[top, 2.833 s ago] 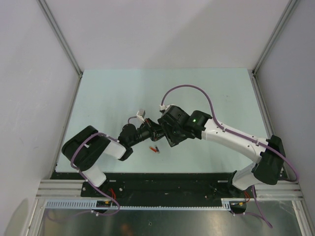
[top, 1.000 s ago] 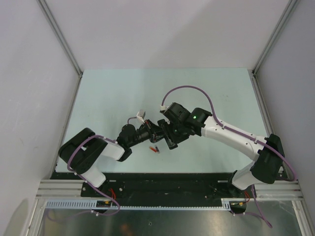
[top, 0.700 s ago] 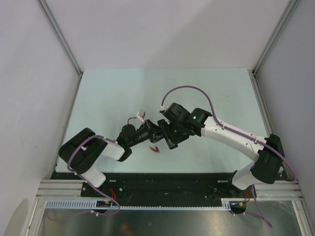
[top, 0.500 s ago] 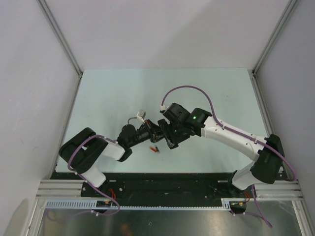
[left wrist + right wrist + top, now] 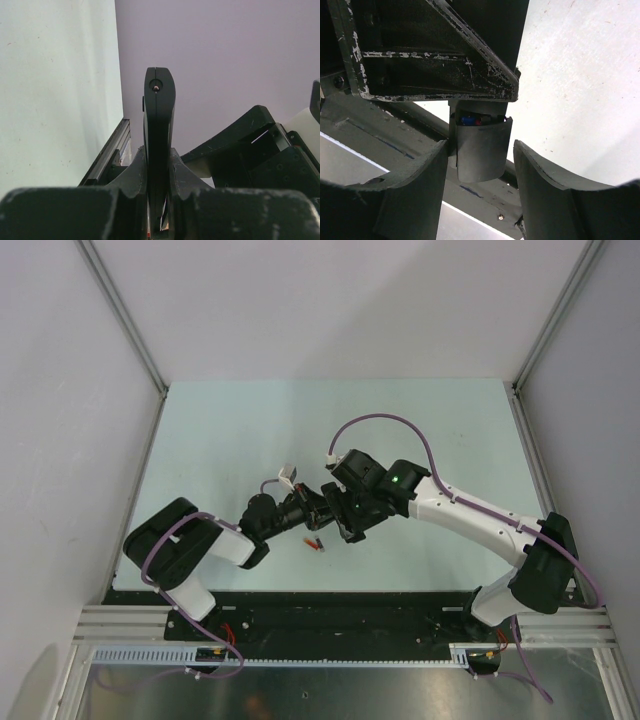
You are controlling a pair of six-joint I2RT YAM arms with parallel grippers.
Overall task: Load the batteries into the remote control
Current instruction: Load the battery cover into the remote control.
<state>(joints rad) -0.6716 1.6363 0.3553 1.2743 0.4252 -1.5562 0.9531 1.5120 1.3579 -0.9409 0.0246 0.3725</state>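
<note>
From the top view, the left hand (image 5: pixel 312 510) and right hand (image 5: pixel 340 523) meet in one black knot. I can't pick the remote out of it, nor read either hand's fingers. A red-orange loose battery (image 5: pixel 314 543) lies on the desk (image 5: pixel 220 440), just on the base side of both hands.

On the left wrist view, the left hand (image 5: pixel 159 172) is clamped on the remote (image 5: pixel 159 115). I see the remote edge-on, its long axis running straight out past the fingertips to a rounded far end. Its near part is swallowed between the fingers (image 5: pixel 131 175), and I can't see its recess.

On the right wrist view, the right hand (image 5: pixel 481 170) has its fingers (image 5: pixel 415 200) apart. The remote's end (image 5: pixel 479 147) sits between and beyond them, with a gap on each side. A blue-and-red bit of battery (image 5: pixel 468 120) shows in the recess, though I can't count how many. The left hand's body covers the rest of the remote.
</note>
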